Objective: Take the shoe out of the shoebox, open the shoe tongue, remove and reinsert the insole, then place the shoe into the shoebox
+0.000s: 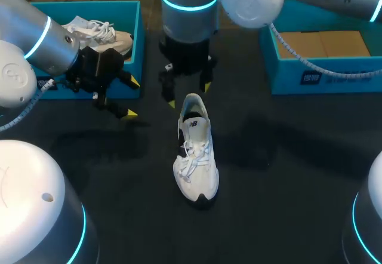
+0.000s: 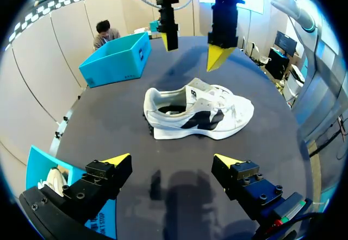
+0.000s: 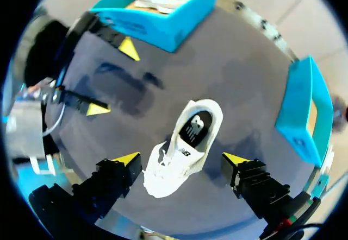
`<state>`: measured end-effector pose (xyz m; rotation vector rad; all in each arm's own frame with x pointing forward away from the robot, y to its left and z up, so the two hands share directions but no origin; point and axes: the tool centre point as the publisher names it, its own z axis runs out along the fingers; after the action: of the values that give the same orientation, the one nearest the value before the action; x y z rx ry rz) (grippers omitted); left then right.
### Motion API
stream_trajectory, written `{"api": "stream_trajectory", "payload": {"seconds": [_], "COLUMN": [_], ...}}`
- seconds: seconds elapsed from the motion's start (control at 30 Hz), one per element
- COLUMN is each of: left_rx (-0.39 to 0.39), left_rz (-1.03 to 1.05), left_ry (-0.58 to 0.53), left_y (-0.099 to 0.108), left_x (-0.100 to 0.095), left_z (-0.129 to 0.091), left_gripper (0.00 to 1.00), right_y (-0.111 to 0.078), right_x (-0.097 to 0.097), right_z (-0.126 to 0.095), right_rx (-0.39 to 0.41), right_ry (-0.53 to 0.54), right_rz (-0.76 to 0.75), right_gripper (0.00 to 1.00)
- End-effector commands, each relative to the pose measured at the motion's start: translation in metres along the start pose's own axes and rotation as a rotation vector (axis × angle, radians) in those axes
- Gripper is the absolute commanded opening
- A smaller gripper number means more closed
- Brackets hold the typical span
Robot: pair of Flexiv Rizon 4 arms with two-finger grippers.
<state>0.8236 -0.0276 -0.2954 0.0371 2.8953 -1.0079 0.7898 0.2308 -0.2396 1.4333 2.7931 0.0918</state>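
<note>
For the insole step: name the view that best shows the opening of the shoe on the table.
Right wrist view: it looks straight down into the shoe, insole in sight. The head view shows the shoe from above, at a slant; the left wrist view shows its side.

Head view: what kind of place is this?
Likely a robot manipulation test bench: a dark table, a white shoe lying out between the teal left shoebox and right shoebox, with the left hand and right hand open above the table.
</note>
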Motion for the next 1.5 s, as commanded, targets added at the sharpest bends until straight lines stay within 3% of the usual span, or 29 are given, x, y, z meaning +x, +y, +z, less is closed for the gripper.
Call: {"api": "stream_trajectory", "payload": {"seconds": [0.03, 0.47, 0.57, 0.8, 1.0, 1.33, 1.5], "left_rx": [-0.002, -0.002, -0.002, -0.002, -0.002, -0.002, -0.002], "left_rz": [0.001, 0.001, 0.001, 0.001, 0.001, 0.001, 0.001], "left_ry": [0.001, 0.001, 0.001, 0.001, 0.001, 0.001, 0.001], "left_y": [0.0, 0.0, 0.0, 0.0, 0.0, 0.0, 0.0], "left_x": [0.0, 0.0, 0.0, 0.0, 0.0, 0.0, 0.0], "left_z": [0.0, 0.0, 0.0, 0.0, 0.0, 0.0, 0.0], "left_gripper": [1.0, 1.0, 1.0, 1.0, 1.0, 1.0, 1.0], "right_y": [-0.007, -0.007, 0.0, 0.02, 0.04, 0.047, 0.044], "right_x": [-0.006, -0.007, -0.019, -0.043, -0.053, -0.064, -0.065], "right_z": [0.003, 0.003, 0.005, 0.02, 0.037, 0.061, 0.075], "right_rx": [-0.064, -0.07, -0.02, -0.007, 0.066, 0.087, 0.06], "right_ry": [0.06, 0.051, -0.018, -0.03, -0.111, -0.149, -0.19], "right_rz": [-0.174, -0.179, -0.267, -0.408, -0.614, -0.726, -0.784], "right_gripper": [1.0, 1.0, 1.0, 1.0, 1.0, 1.0, 1.0]}}
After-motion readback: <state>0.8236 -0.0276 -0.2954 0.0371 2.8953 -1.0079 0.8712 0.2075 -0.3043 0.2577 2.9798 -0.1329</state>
